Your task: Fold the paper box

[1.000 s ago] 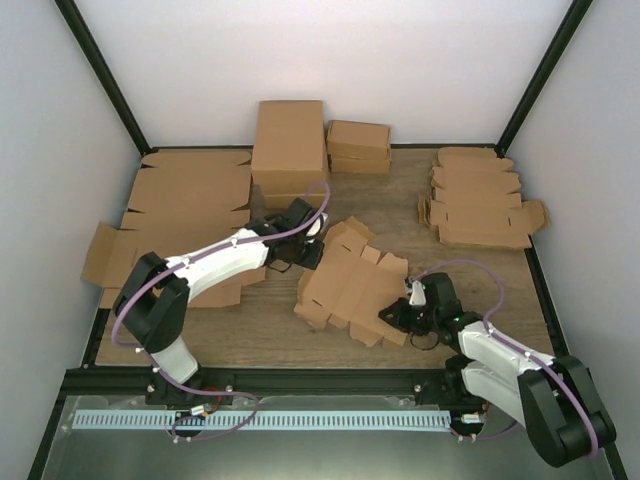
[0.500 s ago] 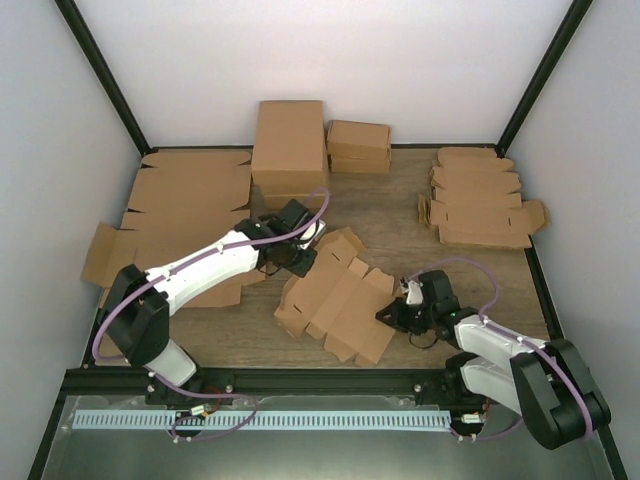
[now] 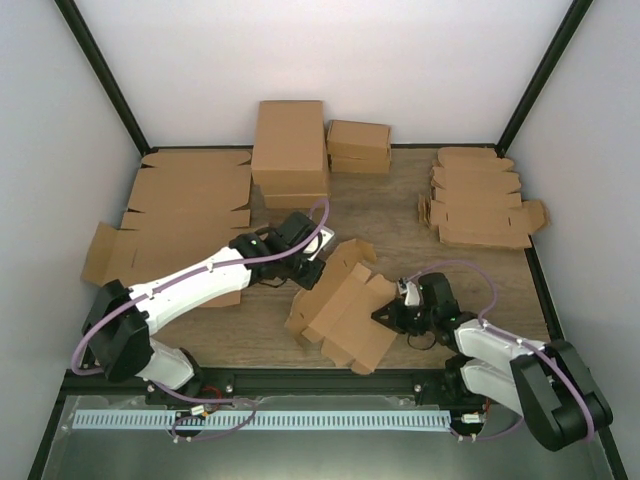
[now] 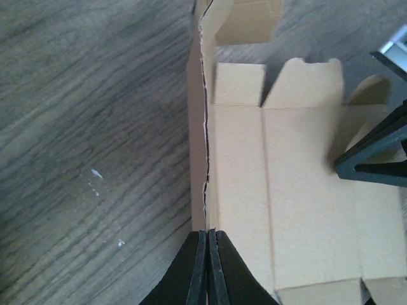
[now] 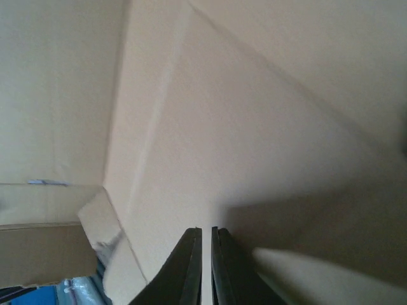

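Since one second ago the paper box [image 3: 340, 308] has turned, at the middle of the table [image 3: 400, 220]. Left gripper [image 4: 208, 232] is clenched on its ragged edge, right gripper [image 5: 206, 230] slightly open and empty just over a panel; pulling could tear the card.

The top external camera looks down from high behind the near edge of the table [image 3: 395, 205], taking in the whole surface out to both far corners. The left wrist camera sits close over the table's middle, facing down past the left gripper [image 4: 208, 234] onto wood and the paper box [image 4: 305, 190]. The right wrist camera, near the near edge, sits behind the right gripper [image 5: 206, 230], so close that cardboard fills its frame; all three views share that box.
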Available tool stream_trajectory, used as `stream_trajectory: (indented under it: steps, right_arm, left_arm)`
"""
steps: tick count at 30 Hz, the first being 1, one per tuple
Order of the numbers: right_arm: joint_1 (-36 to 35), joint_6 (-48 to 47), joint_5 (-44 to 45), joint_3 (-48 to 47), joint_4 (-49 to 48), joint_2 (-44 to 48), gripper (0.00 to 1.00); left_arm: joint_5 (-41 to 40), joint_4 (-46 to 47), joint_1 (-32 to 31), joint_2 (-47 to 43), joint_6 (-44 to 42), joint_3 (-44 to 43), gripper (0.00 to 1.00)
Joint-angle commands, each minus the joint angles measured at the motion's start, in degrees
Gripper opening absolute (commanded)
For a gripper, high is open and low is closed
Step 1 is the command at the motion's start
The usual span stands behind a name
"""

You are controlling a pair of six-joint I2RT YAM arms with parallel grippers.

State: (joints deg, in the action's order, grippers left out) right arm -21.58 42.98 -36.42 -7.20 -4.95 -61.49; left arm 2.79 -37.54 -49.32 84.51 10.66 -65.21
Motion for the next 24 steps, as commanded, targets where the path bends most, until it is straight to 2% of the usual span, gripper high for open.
stream_trajectory:
  steps: [1, 5, 9, 14, 19, 24]
  right_arm:
    - [-0.5, 2.3, -3.4, -0.9, -1.9, 5.2, 0.12]
    - [-0.5, 5.8, -3.5, -3.7, -1.3, 11.9, 0.19]
    - [-0.7, 9.7, -3.1, -6.5, -2.2, 13.4, 0.29]
    - [-0.9, 18.8, 0.3, -9.0, -4.0, 13.1, 0.41]
    - [-3.3, 24.8, 4.7, -14.7, -3.6, 11.5, 0.64]
    - [-7.0, 27.4, 8.6, -20.9, 0.4, 6.5, 0.71]
  left_arm:
    - [2.3, 2.0, -1.1, -0.4, 1.7, 2.2, 0.04]
    - [1.8, 2.4, -2.0, -0.6, 2.3, 2.3, 0.04]
    - [0.3, 2.3, -2.9, -0.3, 2.9, 1.9, 0.04]
    - [-2.9, 2.1, -4.8, -0.3, 3.3, 1.5, 0.04]
    - [-8.1, 1.5, -7.5, 0.0, 3.5, 0.6, 0.04]
    - [-10.9, 0.6, -9.4, 1.1, 3.8, -1.3, 0.04]
